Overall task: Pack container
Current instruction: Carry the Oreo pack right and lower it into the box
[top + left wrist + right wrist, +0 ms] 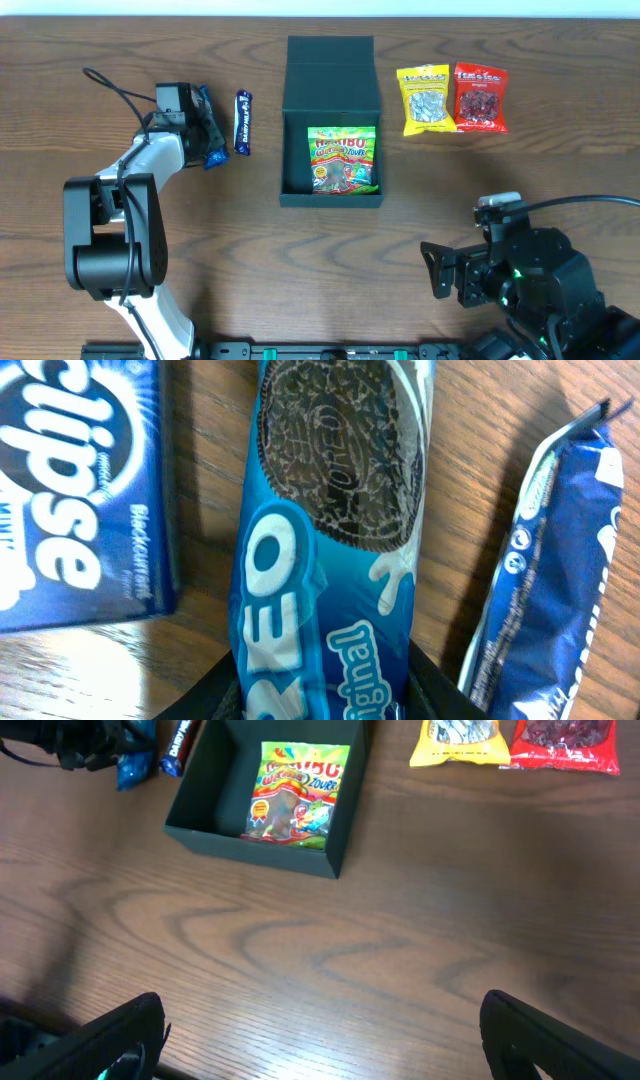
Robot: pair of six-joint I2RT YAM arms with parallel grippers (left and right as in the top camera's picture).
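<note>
The container (330,200) sits toward 12 o'clock on the table (300,280) in the overhead view, its flap lid folded back flat at its own 12 o'clock. A Haribo packet (343,158) lies inside against the 3 o'clock wall, with bare floor showing on the 9 o'clock side. At 9 o'clock from the container, the left gripper (208,135) is low over an Oreo packet (330,560). Its dark fingers (205,695) stand on either side of the wrapper and close against it, but whether they are actually pinching it I cannot tell. Just beside the packet lie an Eclipse box (70,490) on one side and a Dairy Milk bar (242,122) on the other, the bar lying between the left gripper and the container. At 3 o'clock from the container, a yellow packet (426,98) and a red packet (480,96) lie side by side, touching. At 5 o'clock, well apart, the right gripper (435,270) hangs over bare wood with its jaws spread wide and nothing between them.
</note>
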